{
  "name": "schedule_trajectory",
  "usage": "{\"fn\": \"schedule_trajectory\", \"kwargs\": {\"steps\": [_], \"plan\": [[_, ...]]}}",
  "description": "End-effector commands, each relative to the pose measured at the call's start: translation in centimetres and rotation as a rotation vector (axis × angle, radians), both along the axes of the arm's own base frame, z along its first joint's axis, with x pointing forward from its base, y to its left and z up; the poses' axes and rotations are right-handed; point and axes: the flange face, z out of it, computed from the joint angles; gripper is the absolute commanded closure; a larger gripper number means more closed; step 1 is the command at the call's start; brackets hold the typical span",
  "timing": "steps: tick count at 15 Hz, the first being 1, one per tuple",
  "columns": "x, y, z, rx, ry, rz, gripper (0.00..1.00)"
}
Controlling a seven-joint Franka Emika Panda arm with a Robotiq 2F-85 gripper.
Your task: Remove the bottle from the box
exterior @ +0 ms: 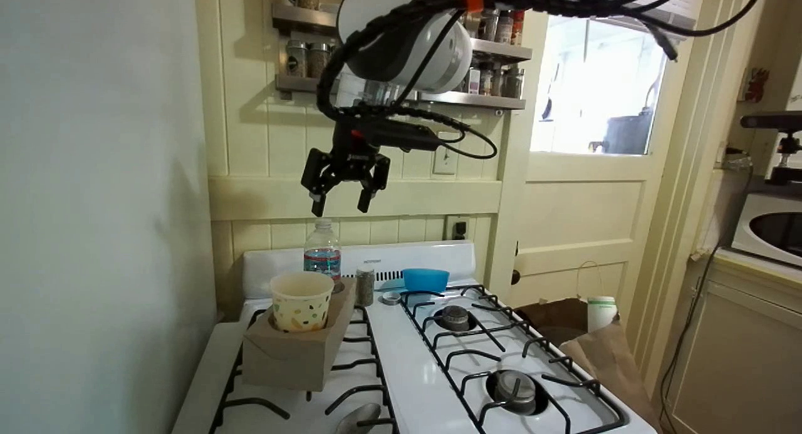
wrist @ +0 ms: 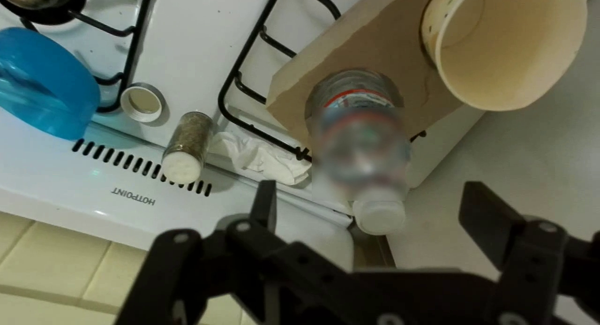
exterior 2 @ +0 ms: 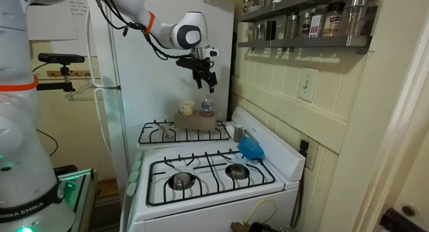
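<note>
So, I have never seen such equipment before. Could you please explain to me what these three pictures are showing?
This is a robot arm ending in a black two-fingered gripper. Two pictures are taken from outside the robot; the remaining one is taken from its wrist, looking down past the gripper. On the white stove sits a cardboard box, with a clear water bottle and a patterned cup standing in its top. Also on the stove are a blue bowl-shaped item, a white-capped jar and what looks like a spoon. The gripper hangs open above the bottle and holds nothing.
</note>
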Motion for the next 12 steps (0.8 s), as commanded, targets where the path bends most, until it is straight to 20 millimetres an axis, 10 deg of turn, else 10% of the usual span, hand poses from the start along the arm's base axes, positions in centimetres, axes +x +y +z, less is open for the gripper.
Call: {"fn": "schedule_trajectory", "kwargs": {"steps": [1,12], "plan": [[2.3,1.6,-1.0,-0.004,0.011,0.051,0.01],[3.5,3.4,-0.4,-0.036,0.085,0.077,0.09]]}}
